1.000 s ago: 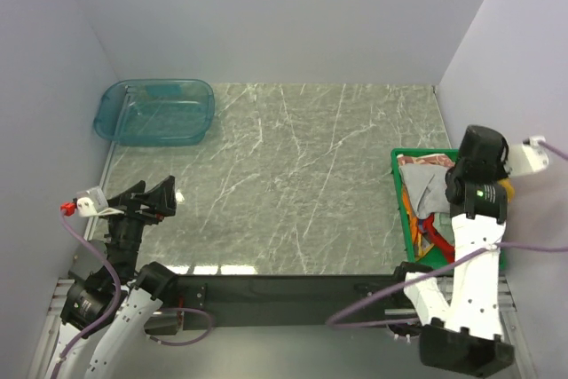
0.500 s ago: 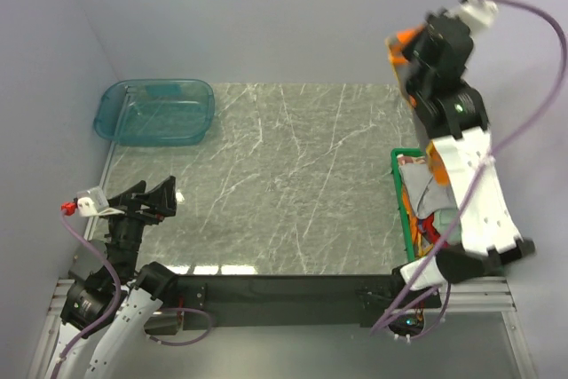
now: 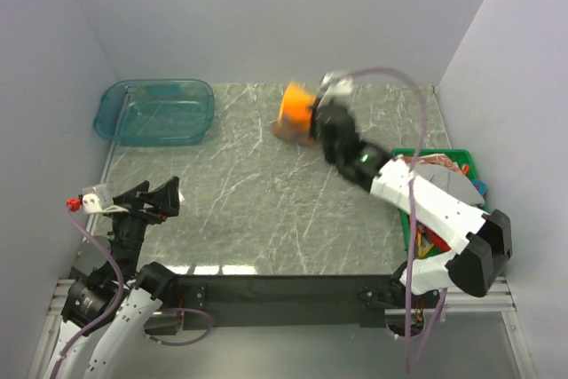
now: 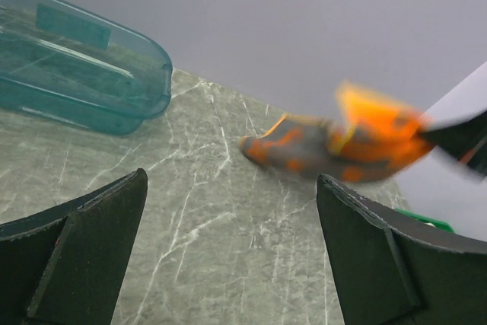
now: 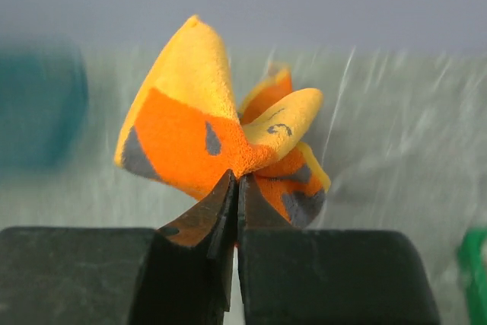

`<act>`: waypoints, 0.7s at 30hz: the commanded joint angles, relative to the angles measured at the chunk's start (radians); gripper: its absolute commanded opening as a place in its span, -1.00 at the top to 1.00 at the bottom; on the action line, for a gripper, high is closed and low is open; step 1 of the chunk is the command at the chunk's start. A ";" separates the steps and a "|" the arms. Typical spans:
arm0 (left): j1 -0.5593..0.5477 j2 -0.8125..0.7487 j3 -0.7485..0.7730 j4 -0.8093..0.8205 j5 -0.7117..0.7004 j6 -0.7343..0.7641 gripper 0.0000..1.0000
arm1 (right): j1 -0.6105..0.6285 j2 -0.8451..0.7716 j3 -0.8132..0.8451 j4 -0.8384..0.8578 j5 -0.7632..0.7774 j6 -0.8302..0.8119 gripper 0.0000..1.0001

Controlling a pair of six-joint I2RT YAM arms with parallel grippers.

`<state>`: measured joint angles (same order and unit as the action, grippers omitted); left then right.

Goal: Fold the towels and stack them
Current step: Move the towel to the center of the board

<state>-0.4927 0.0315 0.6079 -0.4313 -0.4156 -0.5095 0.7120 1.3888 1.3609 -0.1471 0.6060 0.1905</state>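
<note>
My right gripper (image 3: 311, 123) is shut on an orange towel with grey marks (image 3: 294, 113), holding it bunched high over the far middle of the table. The right wrist view shows the jaws (image 5: 237, 180) pinched on the towel (image 5: 199, 127). The same towel shows blurred in the left wrist view (image 4: 335, 142). More towels (image 3: 426, 185), grey-white and red among them, lie heaped in the green crate (image 3: 398, 185) at the right. My left gripper (image 3: 149, 199) is open and empty at the near left, its fingers (image 4: 84, 249) wide apart above the table.
A clear teal plastic tub (image 3: 155, 111) stands at the far left corner; it also shows in the left wrist view (image 4: 76, 66). Grey walls close the table on the left, back and right.
My right arm lifted the orange towel out of the crate, swung it high by the back wall, then brought it down and left over the far middle of the table. The left arm barely moved.
</note>
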 commanded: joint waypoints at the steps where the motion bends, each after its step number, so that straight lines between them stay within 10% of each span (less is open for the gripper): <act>1: 0.000 0.013 0.021 0.023 0.018 0.017 -0.99 | 0.124 -0.097 -0.225 0.072 0.014 0.166 0.87; 8: 0.000 0.027 0.020 0.026 0.011 0.017 -0.99 | 0.438 -0.134 -0.502 -0.118 -0.026 0.415 0.31; 11: 0.000 0.062 0.020 0.038 0.032 0.008 -0.99 | 0.517 -0.194 -0.535 -0.209 -0.023 0.478 -0.40; 16: 0.000 0.223 0.046 0.045 0.104 -0.055 -0.99 | 0.497 -0.289 -0.527 -0.214 0.006 0.399 -0.53; 21: 0.000 0.534 0.119 0.089 0.233 -0.113 -0.99 | 0.210 -0.194 -0.441 -0.177 -0.140 0.368 -0.40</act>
<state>-0.4923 0.4393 0.6647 -0.4030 -0.2909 -0.5713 1.0576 1.1469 0.8722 -0.3531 0.5282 0.5602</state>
